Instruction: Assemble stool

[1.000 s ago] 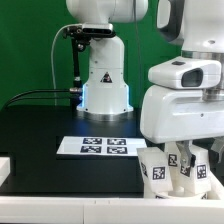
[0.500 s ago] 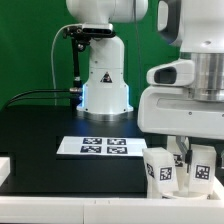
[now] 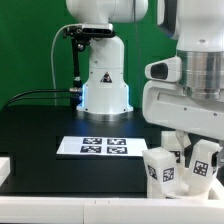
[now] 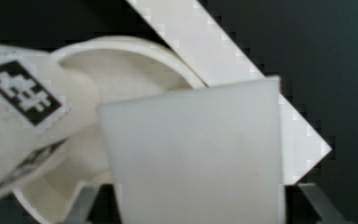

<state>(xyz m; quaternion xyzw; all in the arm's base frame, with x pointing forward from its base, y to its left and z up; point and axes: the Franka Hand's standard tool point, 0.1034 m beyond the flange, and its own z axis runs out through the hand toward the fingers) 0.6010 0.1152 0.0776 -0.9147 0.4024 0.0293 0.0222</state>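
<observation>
Fingers point(image 3: 187, 158): closed on a short chunky white plastic tagged leg point(image 3: 204, 165) | Location: lower right of frame, on the round white seat disc point(image 3: 161, 170) | We advise keeping the leg upright and aligning before pressing.

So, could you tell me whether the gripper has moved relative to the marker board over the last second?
No: the gripper stayed at the exterior view's right, away from the marker board.
</observation>
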